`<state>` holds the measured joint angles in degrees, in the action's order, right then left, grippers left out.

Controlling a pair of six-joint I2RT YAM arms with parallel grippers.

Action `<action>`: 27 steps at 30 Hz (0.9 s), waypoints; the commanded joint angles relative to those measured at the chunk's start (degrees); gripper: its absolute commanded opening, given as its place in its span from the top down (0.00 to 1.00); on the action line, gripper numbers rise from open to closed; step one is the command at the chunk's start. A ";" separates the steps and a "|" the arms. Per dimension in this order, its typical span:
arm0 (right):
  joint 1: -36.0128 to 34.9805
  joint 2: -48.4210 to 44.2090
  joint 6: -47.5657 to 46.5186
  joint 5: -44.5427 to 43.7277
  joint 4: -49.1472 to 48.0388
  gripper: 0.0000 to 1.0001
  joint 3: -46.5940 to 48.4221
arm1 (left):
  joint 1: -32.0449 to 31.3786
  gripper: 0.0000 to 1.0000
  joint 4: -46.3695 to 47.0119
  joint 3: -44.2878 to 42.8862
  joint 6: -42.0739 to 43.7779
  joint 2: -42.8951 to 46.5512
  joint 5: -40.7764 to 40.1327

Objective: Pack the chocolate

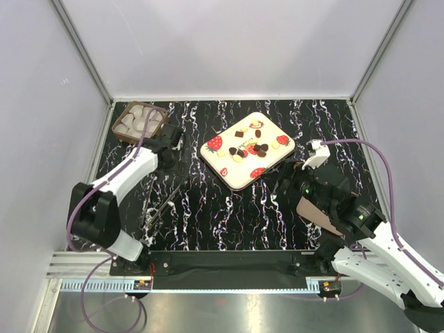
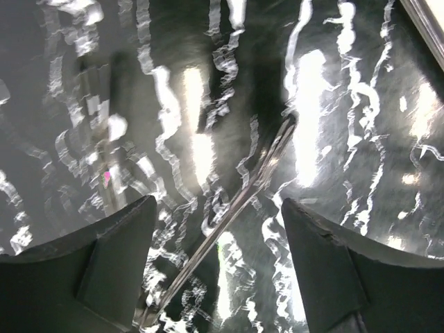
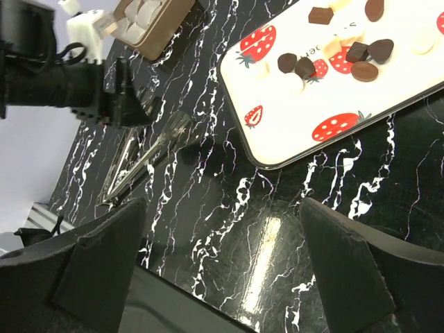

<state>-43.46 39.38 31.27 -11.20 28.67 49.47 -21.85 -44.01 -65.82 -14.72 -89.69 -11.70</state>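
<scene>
Chocolate pieces point(image 1: 248, 148), dark, tan and cream, lie scattered on the strawberry-print tray point(image 1: 234, 179) mid-counter, toward the far edge. The left gripper point(image 2: 218, 202) is spread apart above metal tongs point(image 2: 239, 201) lying near the left edge. The right gripper point(image 3: 223, 205), also spread, hangs by the right edge. A brown box point(image 1: 123, 114) of white cups sits in the far left corner.

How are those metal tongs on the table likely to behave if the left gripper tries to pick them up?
The tongs look like thin polished metal, so probably light and slippery. They lie flat on the glossy table, so the open left gripper may skate them sideways instead of lifting. Two long arms suggest some spring when squeezed.
</scene>
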 commanded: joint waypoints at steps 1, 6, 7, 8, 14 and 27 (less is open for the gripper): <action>-0.04 0.00 0.99 0.74 -0.46 0.00 0.88 | 2.42 0.20 -5.55 3.24 0.66 4.61 -4.11; -0.13 -0.61 2.48 2.24 2.09 0.00 1.94 | 4.18 0.31 -4.51 9.81 1.89 7.94 0.51; -0.13 -1.22 2.57 2.06 2.36 0.00 1.86 | 4.18 0.33 -2.51 10.97 2.32 8.13 2.28; -0.13 -1.58 2.83 1.80 2.62 0.00 1.77 | 4.18 0.34 -2.83 11.33 2.15 7.87 4.21; -0.13 -3.08 3.89 1.18 3.59 0.00 1.68 | 3.56 0.46 -1.87 10.45 1.63 0.68 6.52; -0.13 -2.82 2.22 -2.16 4.03 0.00 1.50 | 3.56 0.83 1.73 5.55 1.71 -5.93 8.28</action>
<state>-43.46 36.05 34.44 -11.09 33.12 49.47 -18.17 -45.06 -56.03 -13.39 -95.42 -4.54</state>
